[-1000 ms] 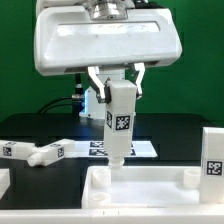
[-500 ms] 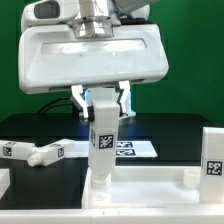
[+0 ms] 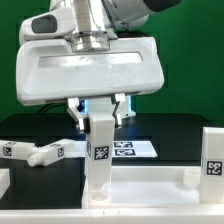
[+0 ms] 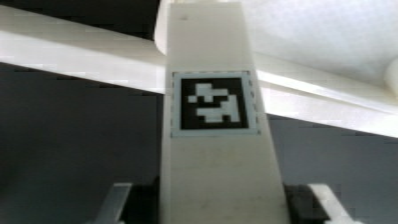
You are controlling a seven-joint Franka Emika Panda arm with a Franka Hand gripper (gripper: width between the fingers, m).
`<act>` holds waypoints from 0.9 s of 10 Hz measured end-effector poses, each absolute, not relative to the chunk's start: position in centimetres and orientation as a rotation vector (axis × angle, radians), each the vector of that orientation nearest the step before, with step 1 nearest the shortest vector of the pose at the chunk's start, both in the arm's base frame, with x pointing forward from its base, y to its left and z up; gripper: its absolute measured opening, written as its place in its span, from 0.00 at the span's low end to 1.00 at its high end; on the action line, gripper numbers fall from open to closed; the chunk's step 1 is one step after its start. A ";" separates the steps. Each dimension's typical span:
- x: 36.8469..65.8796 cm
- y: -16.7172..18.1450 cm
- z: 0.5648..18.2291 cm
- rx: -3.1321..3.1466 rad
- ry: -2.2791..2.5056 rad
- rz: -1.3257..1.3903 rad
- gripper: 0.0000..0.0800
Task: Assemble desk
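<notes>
A white square-section leg (image 3: 100, 150) with a black-and-white tag hangs upright in my gripper (image 3: 100, 114), which is shut on its upper end. The leg's lower end meets the left end of the white rimmed tabletop (image 3: 150, 190) at the bottom of the exterior view; whether it sits in a socket I cannot tell. In the wrist view the leg (image 4: 217, 110) fills the middle and runs out from my gripper (image 4: 217, 205), with the tabletop's rim (image 4: 71, 50) crossing behind it. One finger (image 4: 121, 205) shows on each side of the leg.
Two more white legs (image 3: 30, 152) lie on the black table at the exterior view's left. The marker board (image 3: 130, 149) lies flat behind the held leg. A white upright part with a tag (image 3: 212, 152) stands at the exterior view's right. A green wall is behind.
My gripper has carried the leg toward the exterior view's left and lower. The leg's foot has gone down and a little left at the tabletop's left end.
</notes>
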State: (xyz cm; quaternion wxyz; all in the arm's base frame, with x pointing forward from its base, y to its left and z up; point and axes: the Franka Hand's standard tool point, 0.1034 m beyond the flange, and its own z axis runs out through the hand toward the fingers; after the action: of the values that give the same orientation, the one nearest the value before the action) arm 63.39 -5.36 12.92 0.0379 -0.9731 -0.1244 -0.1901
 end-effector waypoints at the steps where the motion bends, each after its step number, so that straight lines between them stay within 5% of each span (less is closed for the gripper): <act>1: 63.5 -5.4 12.9 -2.991 -0.382 -0.598 0.36; 9: 62.6 -7.6 11.9 -3.071 -0.355 -0.678 0.36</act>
State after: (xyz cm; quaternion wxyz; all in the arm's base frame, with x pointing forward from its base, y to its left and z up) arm 62.58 -7.61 11.86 -0.0115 -0.9702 -0.1123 -0.2142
